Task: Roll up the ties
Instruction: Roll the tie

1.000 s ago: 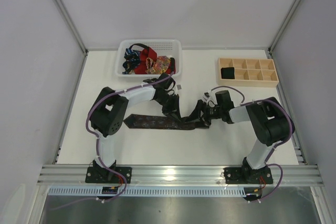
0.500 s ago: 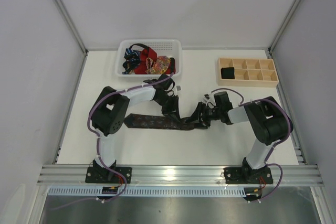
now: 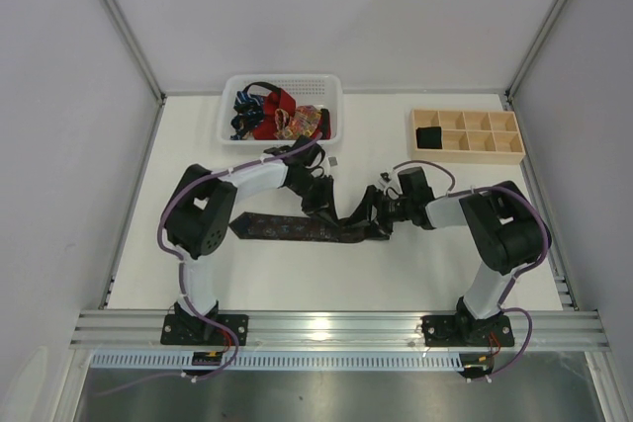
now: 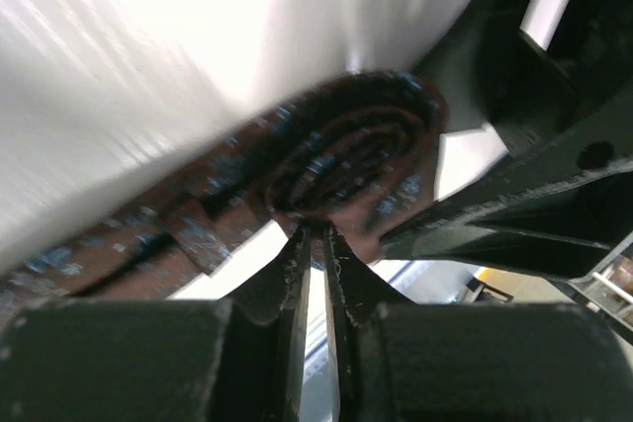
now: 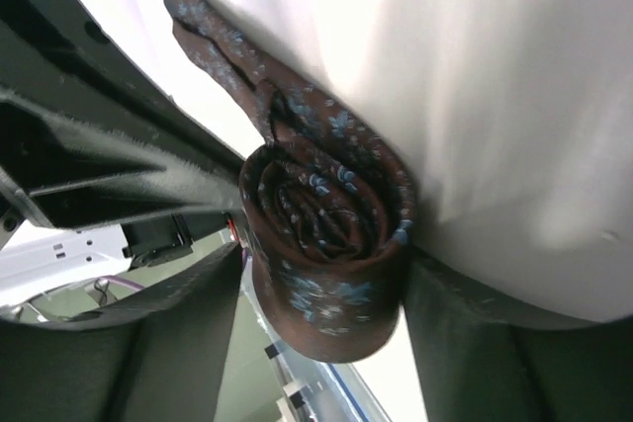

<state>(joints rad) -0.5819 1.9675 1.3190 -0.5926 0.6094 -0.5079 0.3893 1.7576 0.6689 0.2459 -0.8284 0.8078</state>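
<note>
We are mid-roll, mid-desk: left gripper point(image 4: 312, 232) pinches the tie point(image 3: 282, 228), right gripper point(image 5: 326, 289) clasps its coil; next, wind along the flat tail.

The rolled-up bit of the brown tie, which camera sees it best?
The right wrist view: the roll fills the middle, its spiral layers sharp, sitting between the right fingers. The left wrist view shows it blurry and smaller. The top view shows only a tiny dark lump, far away.

Even, bright overhead light in the top view; blown-out table point(image 4: 148, 37) glare and a blurred tie point(image 4: 346, 160) up close.
</note>
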